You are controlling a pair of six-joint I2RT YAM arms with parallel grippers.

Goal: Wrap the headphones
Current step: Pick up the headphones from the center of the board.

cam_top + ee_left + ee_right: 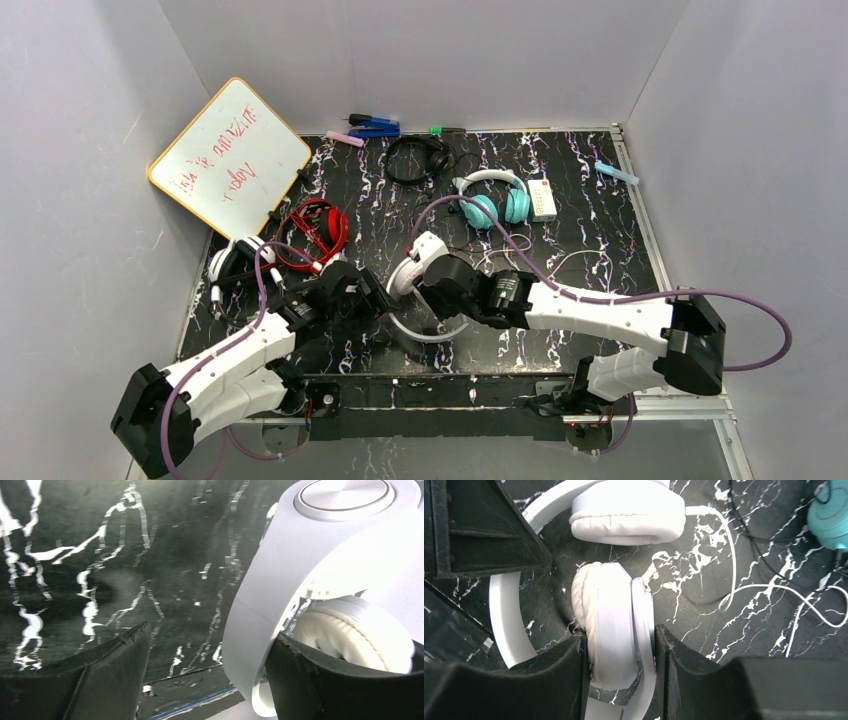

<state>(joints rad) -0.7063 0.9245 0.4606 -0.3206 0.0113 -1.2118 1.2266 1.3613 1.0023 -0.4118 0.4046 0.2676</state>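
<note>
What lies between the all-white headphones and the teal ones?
A looping white cord lying on the marble tabletop; the right wrist view shows it.

You are in a robot lab cell: plain white walls (pixel 420 50) enclose the marbled table (pixel 590 235), and a whiteboard (pixel 230 155) leans beyond the left gripper (pixel 383 298).

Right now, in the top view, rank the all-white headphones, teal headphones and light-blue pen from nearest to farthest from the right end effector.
1. all-white headphones: at the right end effector, with one ear cup between its fingers.
2. teal headphones: farther back on the table, a little to the right.
3. light-blue pen: at the far right edge, near the back corner.
</note>
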